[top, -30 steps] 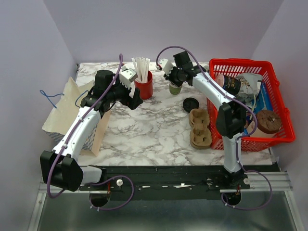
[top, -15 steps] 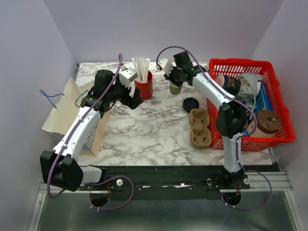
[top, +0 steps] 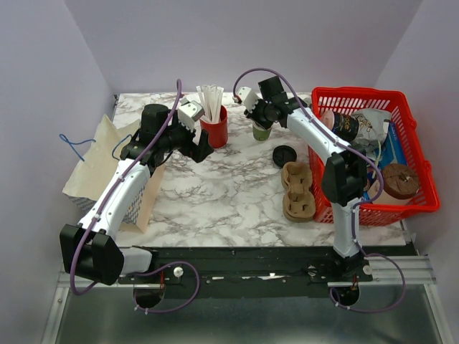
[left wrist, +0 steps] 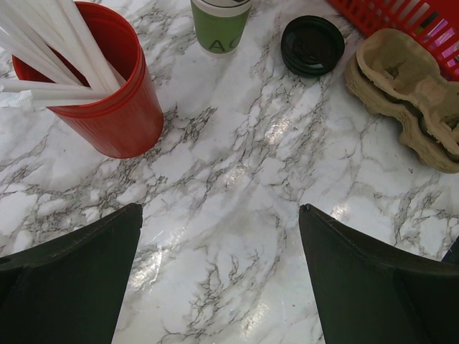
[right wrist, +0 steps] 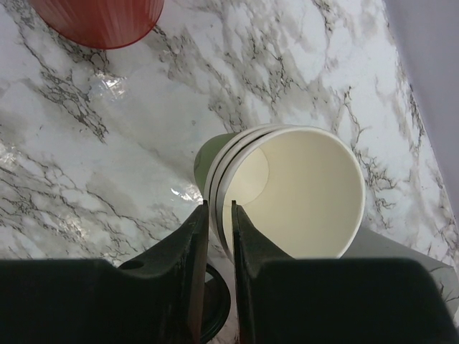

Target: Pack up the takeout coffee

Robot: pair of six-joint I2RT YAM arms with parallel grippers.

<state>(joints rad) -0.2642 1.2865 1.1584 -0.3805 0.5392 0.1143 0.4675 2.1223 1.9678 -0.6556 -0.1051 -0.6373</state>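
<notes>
So the paper cup (top: 261,132) stands on the marble table (top: 215,201), a short way right of the red cup (top: 214,129) with the white straws, not touching it. The right gripper (right wrist: 220,215) is astride the rim, not yet closed on it. From the right wrist camera the two fingers (right wrist: 192,265) sit almost together with the cup wall loose in the narrow slot, one finger outside and the other over the cream inside. The rim looks like a few nested rings from there. I can't tell if the base is off the table.

The black lid (top: 285,155) lies flat further right of the red cup and a bit nearer the arm bases, apart from the paper cup. The brown pulp tray (top: 297,190) is past the lid, nearer again, right up against the red basket (top: 358,94).

The left gripper (left wrist: 219,279) hangs just near-left of the red cup, jaws spread wide with nothing but marble between them.
</notes>
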